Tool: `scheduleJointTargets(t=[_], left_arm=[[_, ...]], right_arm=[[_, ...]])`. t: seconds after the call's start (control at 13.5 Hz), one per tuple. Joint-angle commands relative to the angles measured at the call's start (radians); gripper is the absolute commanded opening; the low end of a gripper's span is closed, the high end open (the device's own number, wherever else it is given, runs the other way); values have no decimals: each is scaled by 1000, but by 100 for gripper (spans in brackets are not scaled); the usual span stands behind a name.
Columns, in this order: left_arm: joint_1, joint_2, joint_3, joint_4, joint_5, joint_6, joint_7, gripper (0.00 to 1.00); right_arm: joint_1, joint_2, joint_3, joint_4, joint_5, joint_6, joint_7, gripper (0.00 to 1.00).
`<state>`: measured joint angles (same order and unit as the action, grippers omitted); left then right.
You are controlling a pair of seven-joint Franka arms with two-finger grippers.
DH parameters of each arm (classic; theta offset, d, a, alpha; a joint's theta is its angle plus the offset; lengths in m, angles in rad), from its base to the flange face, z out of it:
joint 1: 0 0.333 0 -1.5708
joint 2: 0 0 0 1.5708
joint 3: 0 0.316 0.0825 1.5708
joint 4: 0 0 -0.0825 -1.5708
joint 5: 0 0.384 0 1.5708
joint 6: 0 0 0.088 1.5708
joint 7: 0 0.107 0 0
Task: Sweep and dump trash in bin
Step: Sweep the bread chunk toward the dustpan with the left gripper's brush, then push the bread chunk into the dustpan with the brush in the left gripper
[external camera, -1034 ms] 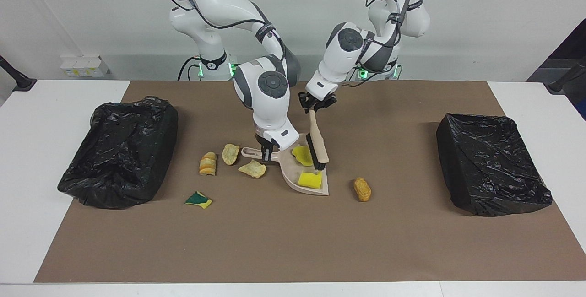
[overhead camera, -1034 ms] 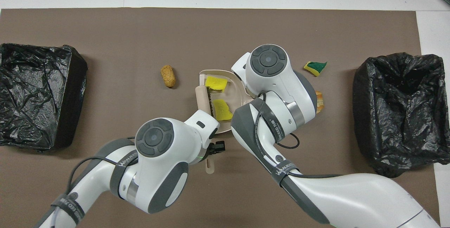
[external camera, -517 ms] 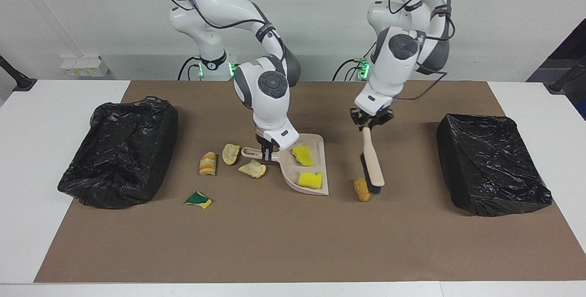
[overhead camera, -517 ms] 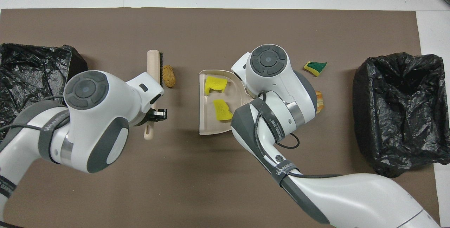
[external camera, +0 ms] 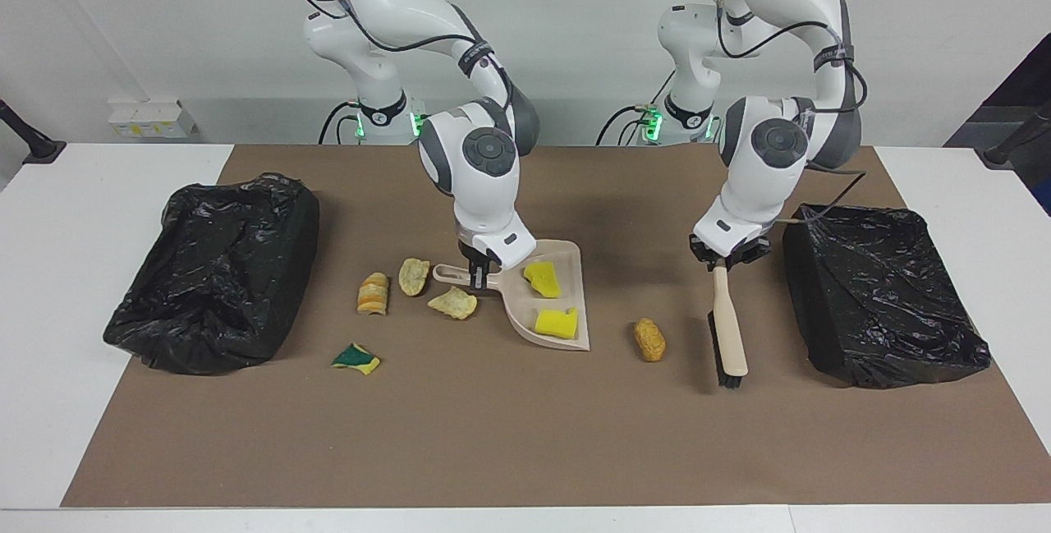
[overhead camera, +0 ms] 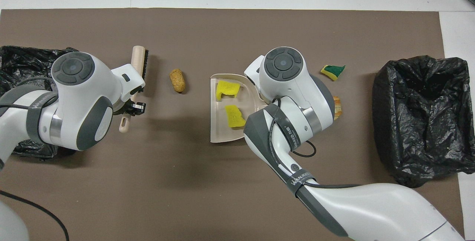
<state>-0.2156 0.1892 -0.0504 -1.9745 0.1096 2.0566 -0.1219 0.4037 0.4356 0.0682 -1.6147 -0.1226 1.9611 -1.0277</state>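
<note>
My right gripper (external camera: 479,273) is shut on the handle of the beige dustpan (external camera: 570,257), which rests on the mat with two yellow sponge pieces (external camera: 542,279) (external camera: 557,323) in it. My left gripper (external camera: 721,259) is shut on the handle of the brush (external camera: 727,337), which hangs tip-down between an orange-brown chunk (external camera: 649,339) and the bin (external camera: 883,291) at the left arm's end. Beside the dustpan's handle lie three bread-like chunks (external camera: 453,302) (external camera: 414,276) (external camera: 374,293), and farther from the robots a green-and-yellow sponge bit (external camera: 356,359). The overhead view hides my right gripper under its arm.
A second black-bagged bin (external camera: 215,270) sits at the right arm's end of the brown mat (external camera: 509,434). The mat ends in a white table border on all sides but the robots'.
My left gripper has carried the brush out of the dustpan, past the orange-brown chunk, toward the bin at the left arm's end. The right arm, dustpan and scraps have stayed put.
</note>
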Motion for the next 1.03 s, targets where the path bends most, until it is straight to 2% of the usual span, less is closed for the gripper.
scheduleJointTargets(t=[0.0,0.22,0.52,0.74,0.96], left_arm=[[-34,-20,-16,-55,10,8,5,0],[-128,-77,-14,-147,-54,28,-76,0],[-269,-97,-14,-162,-157,36,-202,0],[-358,-106,-16,-155,-289,42,-182,0],[-386,-102,-16,-147,-334,85,-183,0]], right_arm=[[0,-8,4,-22,-19,18,-9,0],[1,-8,4,-24,-20,25,-9,0],[1,-9,4,-27,-20,33,-2,0],[1,-9,4,-30,-19,33,3,0],[-6,-9,4,-33,-2,41,23,0]])
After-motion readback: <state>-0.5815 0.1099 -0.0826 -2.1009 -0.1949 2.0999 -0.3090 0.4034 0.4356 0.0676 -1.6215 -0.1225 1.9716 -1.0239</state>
